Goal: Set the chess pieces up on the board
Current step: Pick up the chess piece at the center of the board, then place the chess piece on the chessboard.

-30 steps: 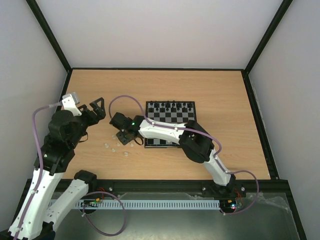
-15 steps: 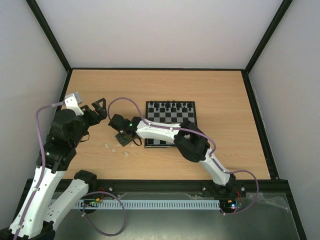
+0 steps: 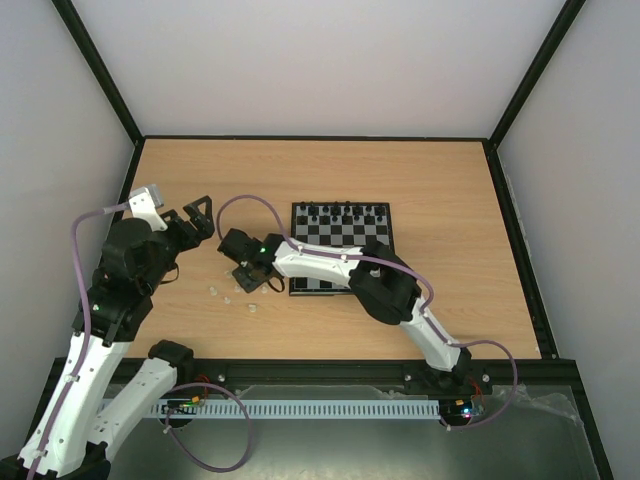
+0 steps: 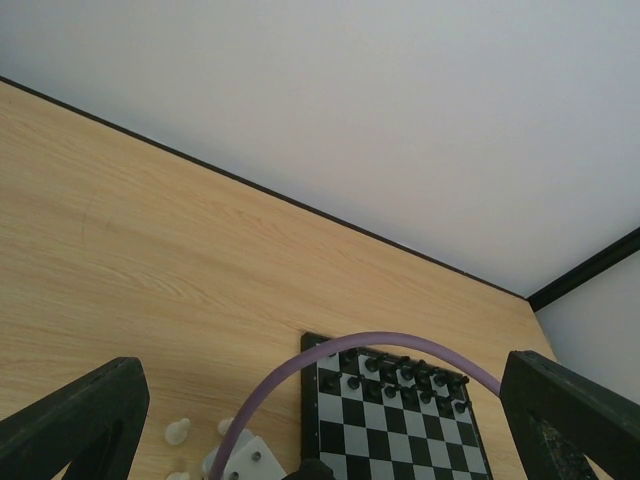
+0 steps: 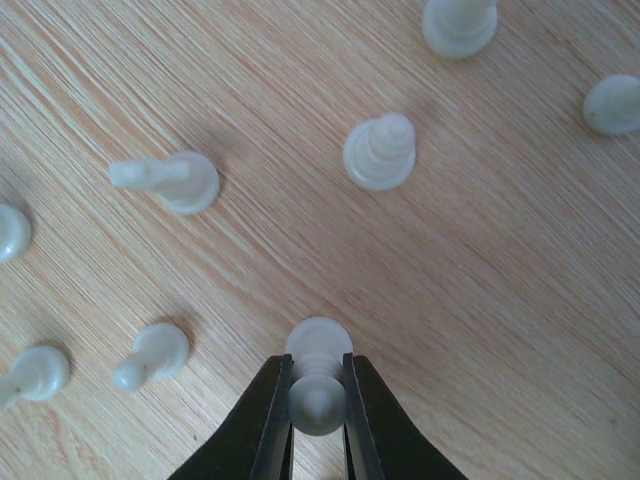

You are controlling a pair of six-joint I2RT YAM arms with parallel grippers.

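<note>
Sitting pinched inside the right claw (image 5: pixel 317 374) — one white chessman (image 5: pixel 318 342).

the overhead view is evenly and softly lit; the white walls are bright without glare and the wooden table (image 3: pixel 440 200) reads warm, with only faint shadows on it. the white pieces (image 3: pixel 228 297) left of the board (image 3: pixel 345 235) are too small to resolve there. in the right wrist view the wood grain is crisp, shadows are soft, and the white piece (image 5: pixel 318 390) nearest the lens blurs slightly. in the left wrist view the dark fingers (image 4: pixel 70 425) look soft-edged.
</note>
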